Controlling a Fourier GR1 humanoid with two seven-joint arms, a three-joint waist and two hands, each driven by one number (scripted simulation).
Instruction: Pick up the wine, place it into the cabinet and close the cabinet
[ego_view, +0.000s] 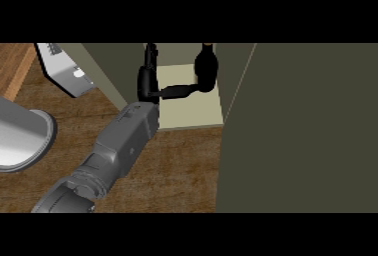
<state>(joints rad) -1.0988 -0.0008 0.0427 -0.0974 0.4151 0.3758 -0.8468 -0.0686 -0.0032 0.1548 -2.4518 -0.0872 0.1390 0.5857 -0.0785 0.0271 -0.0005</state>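
A grey forearm comes up from the lower left of the head view and slants toward the upper middle, crossing a brown wood-grain counter top. To its left, at the picture's edge, lies the curved rim of a large round silver metal vessel, resting on the counter. Farther back on the left sits a flat, light grey slanted panel with small marks on it; what it is cannot be told. At the end of the forearm is the robot's black hand, which appears to be the left one though the view does not settle this. Its fingers stretch straight up and away, while the thumb points out sideways to the right, so the hand is spread rather than clenched. The thumb's tip meets the lower body of a dark, slim wine bottle, which stands upright just to the right of the hand. The bottle is inside the olive-green cabinet, on its pale cream shelf floor, near the back. The cabinet's tall olive door stands open, filling the right side of the picture. The other hand is out of sight.
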